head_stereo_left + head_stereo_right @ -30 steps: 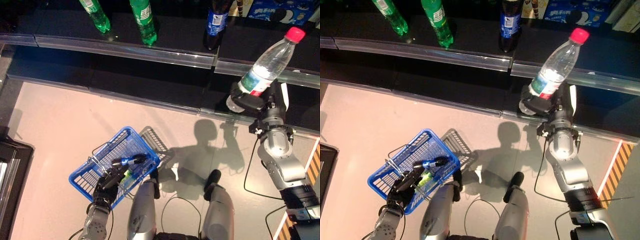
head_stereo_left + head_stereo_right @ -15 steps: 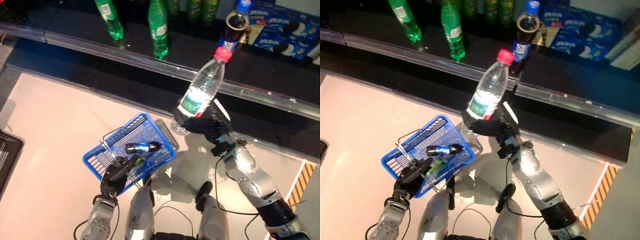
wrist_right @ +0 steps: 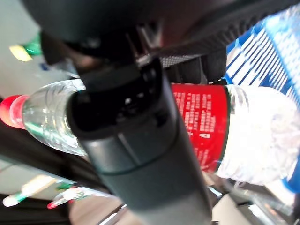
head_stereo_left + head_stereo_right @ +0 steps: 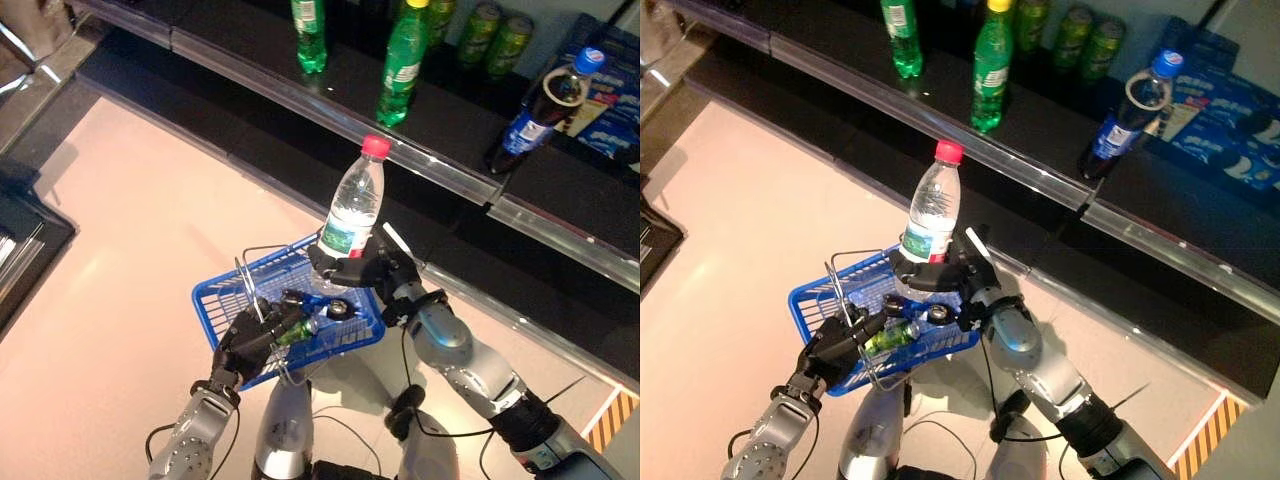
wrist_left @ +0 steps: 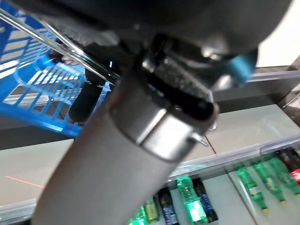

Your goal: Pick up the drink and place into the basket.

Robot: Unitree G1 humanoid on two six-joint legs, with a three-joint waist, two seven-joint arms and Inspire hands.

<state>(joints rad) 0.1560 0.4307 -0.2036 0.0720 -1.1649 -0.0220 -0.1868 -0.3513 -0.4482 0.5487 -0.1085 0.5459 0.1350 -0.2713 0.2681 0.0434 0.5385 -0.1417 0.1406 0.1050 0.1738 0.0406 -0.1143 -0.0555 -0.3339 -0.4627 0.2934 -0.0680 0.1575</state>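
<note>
My right hand (image 4: 378, 272) is shut on a clear water bottle (image 4: 352, 210) with a red cap and a red and green label. It holds the bottle upright over the far edge of the blue basket (image 4: 222, 299). The bottle's red label shows close up in the right wrist view (image 3: 201, 124). My left hand (image 4: 252, 338) is shut on the basket's thin wire handles and holds the basket up in front of me. A dark bottle with a blue label (image 4: 312, 302) and a green drink (image 4: 292, 331) lie inside the basket. The blue basket also shows in the left wrist view (image 5: 35, 89).
A low black shelf (image 4: 440, 130) runs across the back. On it stand green bottles (image 4: 401, 65), green cans (image 4: 495, 35) and a dark cola bottle with a blue cap (image 4: 540, 110). Blue snack boxes (image 4: 1230, 110) lie at the far right. The floor (image 4: 120, 220) is pale.
My right hand has carried the water bottle left and slightly up to the basket's far edge and turned it upright. The left hand has raised the basket a little. The camera has shifted.
</note>
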